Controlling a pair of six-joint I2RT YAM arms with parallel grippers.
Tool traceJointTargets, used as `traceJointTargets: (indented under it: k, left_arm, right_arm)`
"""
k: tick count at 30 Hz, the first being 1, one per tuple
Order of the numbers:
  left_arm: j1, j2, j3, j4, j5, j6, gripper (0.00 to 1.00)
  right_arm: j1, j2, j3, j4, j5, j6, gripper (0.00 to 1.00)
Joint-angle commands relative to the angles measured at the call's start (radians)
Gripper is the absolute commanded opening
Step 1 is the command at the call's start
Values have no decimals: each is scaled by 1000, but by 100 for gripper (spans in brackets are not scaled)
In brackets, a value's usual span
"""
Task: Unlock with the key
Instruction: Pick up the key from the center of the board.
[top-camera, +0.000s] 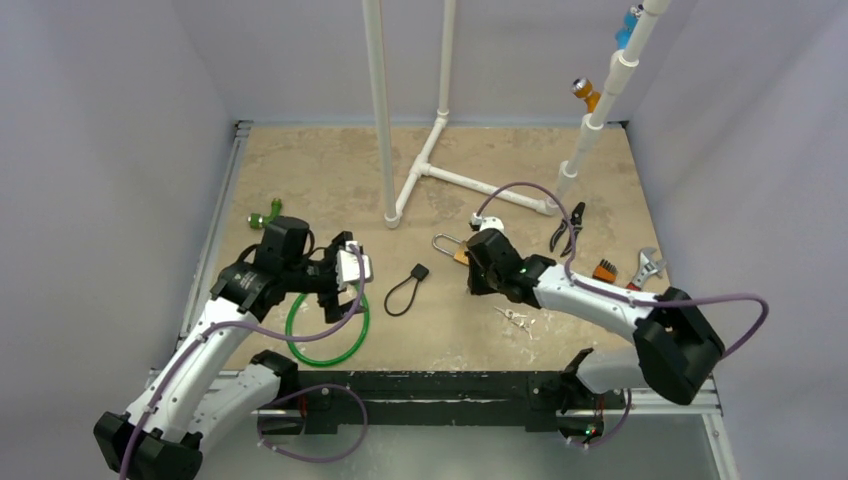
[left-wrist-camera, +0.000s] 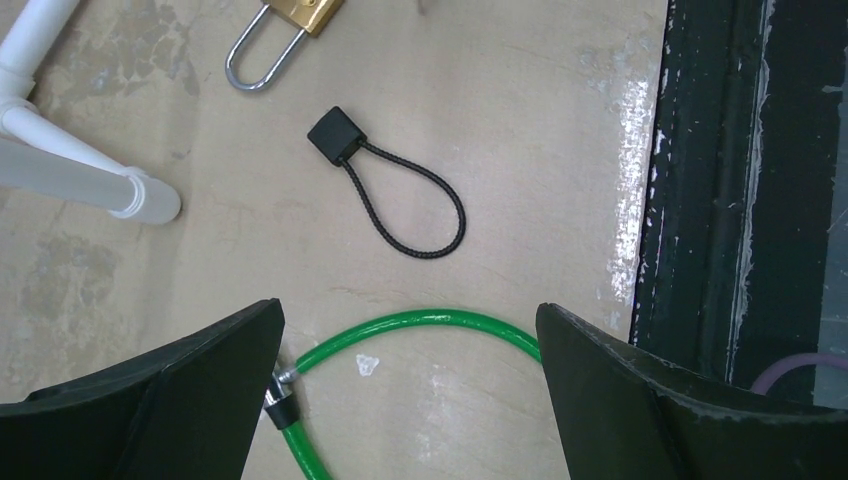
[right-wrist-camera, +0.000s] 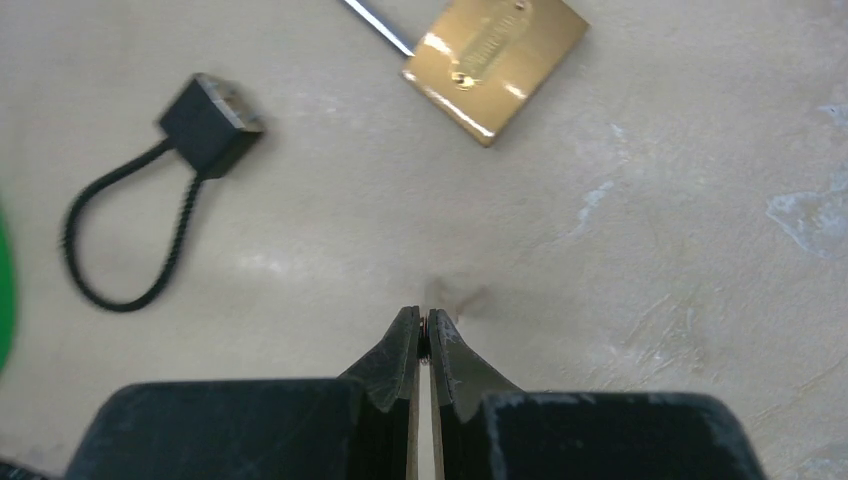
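Where the brass padlock (right-wrist-camera: 495, 62) lies flat, the right gripper (right-wrist-camera: 424, 335) sits just on its near side, tips pinched together; any hold is too small to tell. Left gripper (left-wrist-camera: 408, 318) splayed wide, well left of padlock, 1 black cord loop (left-wrist-camera: 337, 135) between. Small silver keys (top-camera: 515, 318) near-right of padlock, apart. Bare tabletop (right-wrist-camera: 650, 260) along the padlock body's edges.

Grey-walled lab test cell (pipe frame (top-camera: 379, 110), pliers (top-camera: 566, 230), wrench (top-camera: 648, 268))
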Motion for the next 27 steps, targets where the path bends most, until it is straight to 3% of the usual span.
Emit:
traceJointTargets:
  k: [1, 8, 14, 21, 27]
  left_arm:
    - [-5, -53, -63, 171, 100, -38, 100]
    - [-42, -2, -93, 444, 139, -123, 100]
    - [-146, 39, -106, 543, 127, -193, 100]
    - [-187, 66, -106, 678, 113, -400, 96]
    - [-227, 77, -109, 778, 33, -558, 86]
  right_arm:
    - [2, -140, 54, 12, -216, -94, 0]
    - [1, -222, 178, -28, -477, -148, 0]
    - [1, -242, 303, -48, -592, -142, 0]
    - [2, -240, 378, -38, -642, -110, 0]
    - [2, -240, 388, -6, -653, -84, 0]
